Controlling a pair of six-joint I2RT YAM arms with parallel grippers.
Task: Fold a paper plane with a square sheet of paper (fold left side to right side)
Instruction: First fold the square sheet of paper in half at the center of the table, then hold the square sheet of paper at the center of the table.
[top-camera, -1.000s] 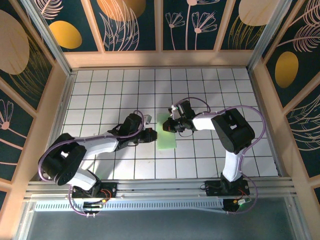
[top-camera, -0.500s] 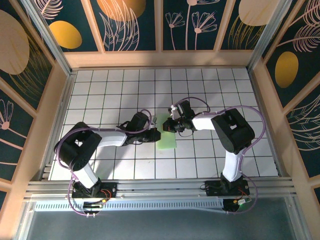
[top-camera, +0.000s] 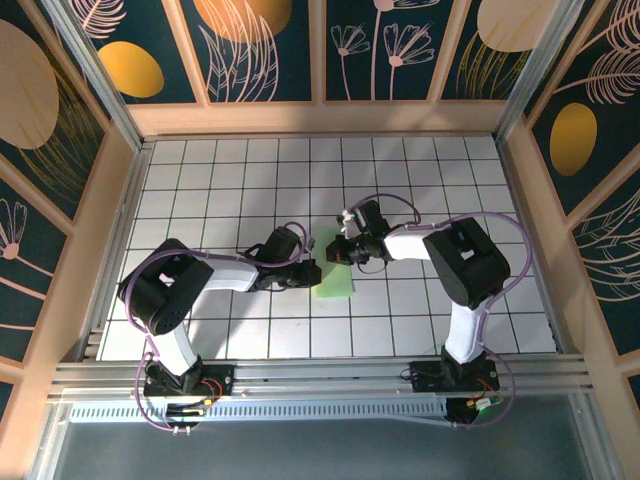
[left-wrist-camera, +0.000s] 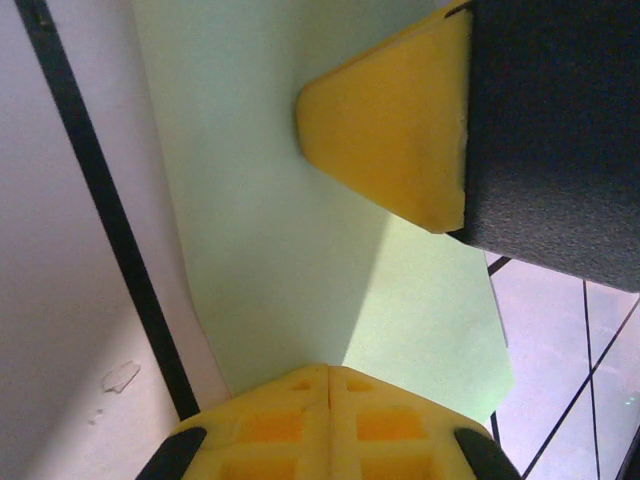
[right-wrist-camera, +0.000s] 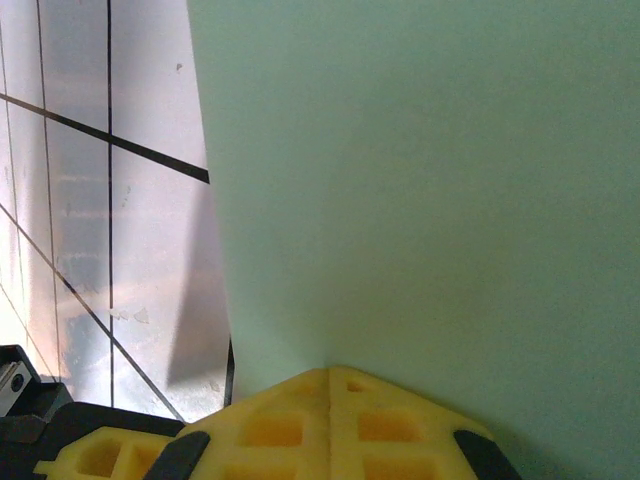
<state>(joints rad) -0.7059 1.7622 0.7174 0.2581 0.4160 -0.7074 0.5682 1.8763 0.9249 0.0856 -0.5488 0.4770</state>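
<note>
The square sheet of paper (top-camera: 336, 276) is pale green and lies flat on the tiles as a narrow folded strip, not a paper plane. My left gripper (top-camera: 311, 270) is shut, its yellow tips resting on the strip's left edge. In the left wrist view the closed tips (left-wrist-camera: 329, 369) touch the paper (left-wrist-camera: 270, 220). My right gripper (top-camera: 338, 250) is shut too and presses near the strip's middle. Its closed tips (right-wrist-camera: 329, 371) meet the paper (right-wrist-camera: 430, 180), and one of its fingers (left-wrist-camera: 395, 135) shows in the left wrist view.
White grid tiles (top-camera: 230, 180) cover the table. Wooden rails (top-camera: 320, 118) and patterned walls close off the back and both sides. The arm bases sit on the metal rail (top-camera: 320, 378) at the near edge. Both arms meet over the table's middle.
The left arm has swung its elbow inward, and its gripper has slid right onto the paper's left edge. The right gripper and the paper have stayed put.
</note>
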